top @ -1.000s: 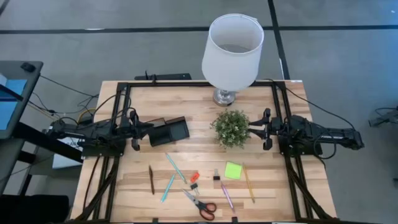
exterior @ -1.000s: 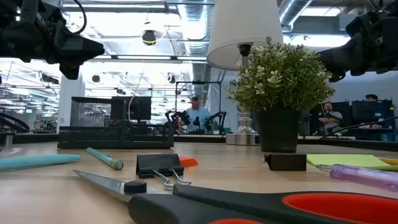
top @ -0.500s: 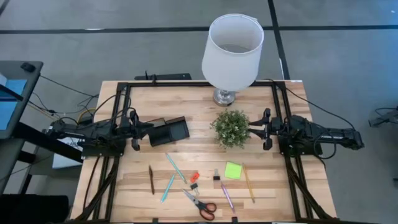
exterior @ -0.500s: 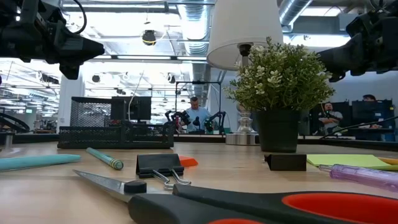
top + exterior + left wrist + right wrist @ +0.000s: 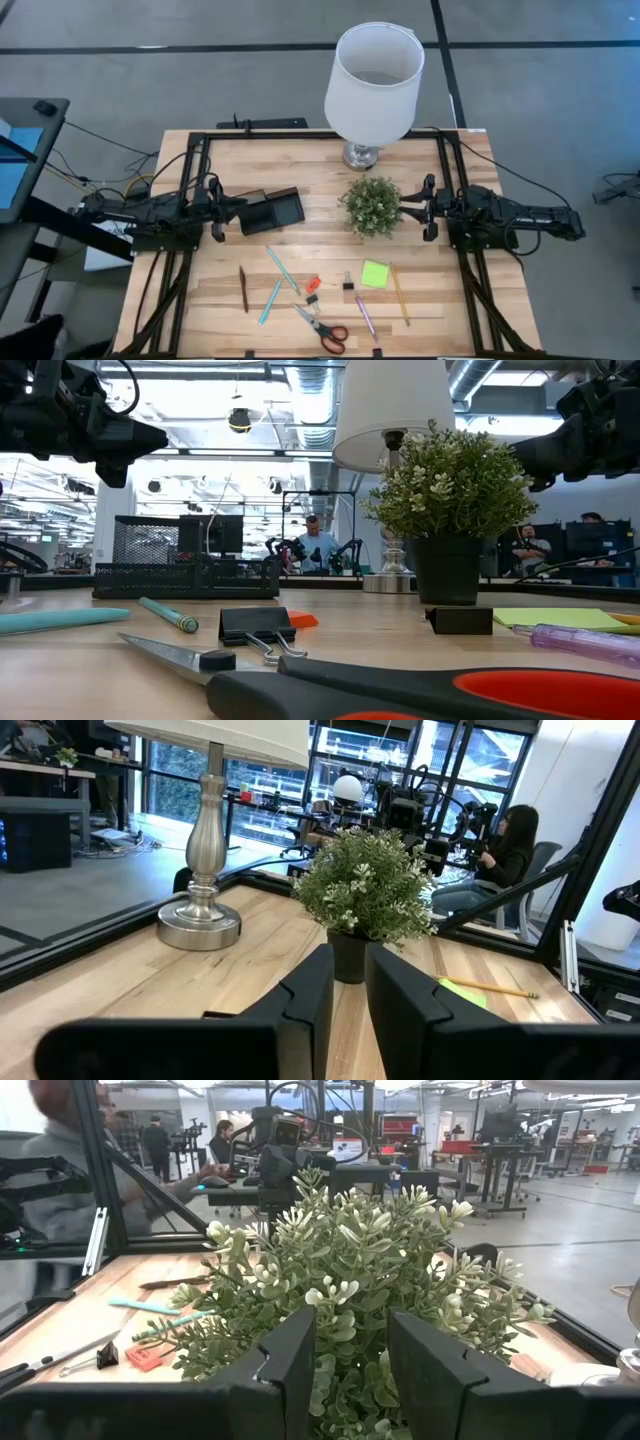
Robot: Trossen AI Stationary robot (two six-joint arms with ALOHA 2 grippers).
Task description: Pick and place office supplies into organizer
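Observation:
The black organizer [image 5: 270, 211] stands on the table's left half, its mesh walls also showing in the low view [image 5: 185, 565]. The supplies lie flat along the near edge: brown pen [image 5: 242, 288], two teal pens [image 5: 281, 268], orange clip [image 5: 312, 284], black clip [image 5: 311, 299], red-handled scissors [image 5: 322, 327], pink pen [image 5: 364, 315], lime-green sticky pad [image 5: 375, 273], yellow pencil [image 5: 400, 293]. My left gripper [image 5: 238, 205] hovers just left of the organizer, open by a narrow gap [image 5: 348, 960]. My right gripper [image 5: 405, 208] hovers right of the potted plant, open [image 5: 352, 1325].
A small green potted plant [image 5: 372, 205] stands mid-table between the grippers. A white-shaded lamp [image 5: 373, 75] stands behind it at the far edge. A black frame rail [image 5: 320, 135] runs around the table. People sit in the room beyond [image 5: 315, 545].

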